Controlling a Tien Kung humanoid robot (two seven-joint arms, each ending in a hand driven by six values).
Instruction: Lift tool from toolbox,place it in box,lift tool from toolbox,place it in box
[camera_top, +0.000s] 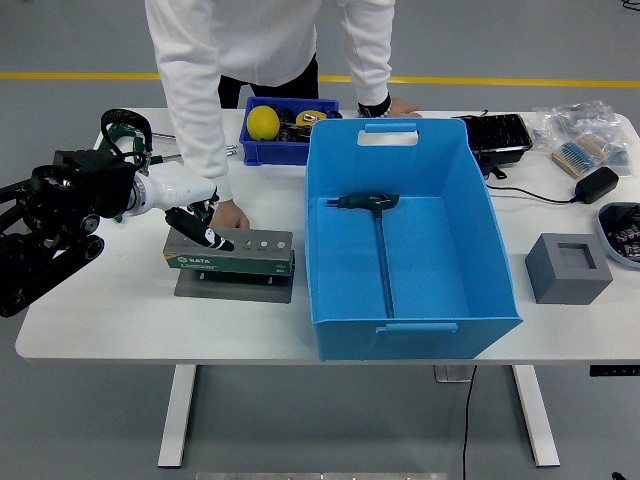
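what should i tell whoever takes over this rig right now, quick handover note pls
Left hand: over the left end of the grey tool holder, fingers curled down at its top; whether it has a tool gripped cannot be told.
Right hand: not in view.
A person's hand rests on the table just behind the holder.
Done: one T-handle tool lies in the big blue box.
Left: lift the next tool out of the holder and place it in the blue box.
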